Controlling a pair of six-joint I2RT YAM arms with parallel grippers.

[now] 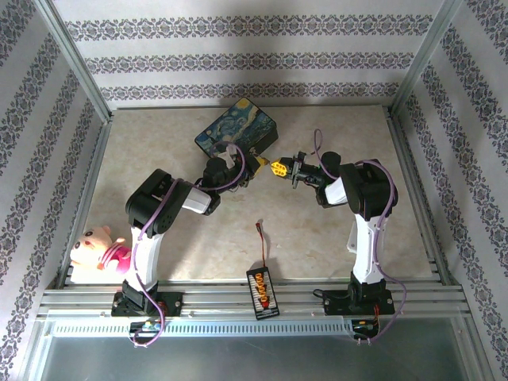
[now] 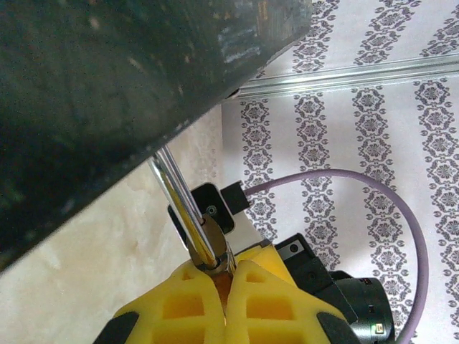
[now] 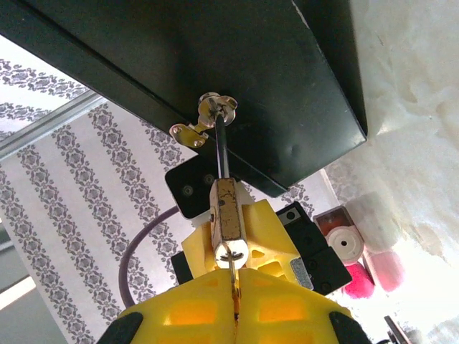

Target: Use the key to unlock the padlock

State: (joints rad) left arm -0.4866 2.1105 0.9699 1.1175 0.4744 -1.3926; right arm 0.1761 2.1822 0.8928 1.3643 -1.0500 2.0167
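Alignment: right gripper [image 3: 235, 283], pads closed tight on the small thin-bladed metal key [image 3: 234, 271], holds it in line with the long axis of the tiny brass block padlock [image 3: 228, 215], blade at the keyhole [image 3: 231, 252]. Left gripper [image 2: 226, 279] clamps the padlock body from opposite. Thin silver shackle [image 3: 222, 147] hangs from the latch [image 3: 215, 107] of the dark painted box [image 3: 215, 57].

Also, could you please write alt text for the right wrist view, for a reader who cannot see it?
The yellow-fingered right hand, shut, holds the key with its blade at the keyhole of a small brass padlock. The padlock's thin shackle leads up to the latch on a dark box overhead; patterned wallpaper lies behind.
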